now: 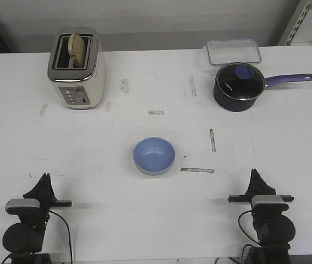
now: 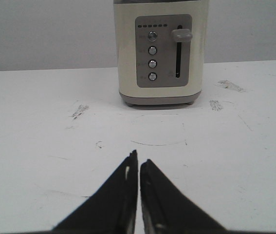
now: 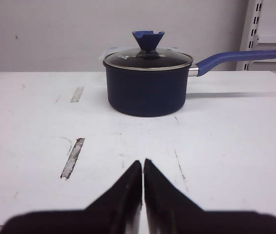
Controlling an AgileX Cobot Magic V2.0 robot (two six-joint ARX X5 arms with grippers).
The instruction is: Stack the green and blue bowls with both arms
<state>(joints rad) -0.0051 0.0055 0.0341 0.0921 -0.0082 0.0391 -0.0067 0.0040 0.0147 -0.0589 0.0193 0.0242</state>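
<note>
the blue bowl (image 1: pixel 154 156) is sitting upright on the white worktop (image 1: pixel 106 165), and everything else is placed from it: the toaster (image 1: pixel 77 69) is standing far beyond it to the left, the pot (image 1: pixel 239 86) and a clear box (image 1: pixel 233 51) far beyond it to the right. no green bowl is showing in any view; a pale rim is peeking out under the blue bowl, so it may already be nested there, but i cannot tell.

the left end effector (image 1: pixel 44 179) is resting near and left of the bowl, the right end effector (image 1: pixel 253 175) near and right of it. both are clenched tip to tip and grasping nothing.

risks, as i judge them: if the bowls are already stacked, a sideways nudge would be sliding the pair or tipping the top one off; a reach with closed tips would be pushing the bowl away instead of catching its rim.

only the front view is showing the bowl. the left wrist view is showing the toaster's buttons and lever, the right wrist view the pot's glass lid and knob.
</note>
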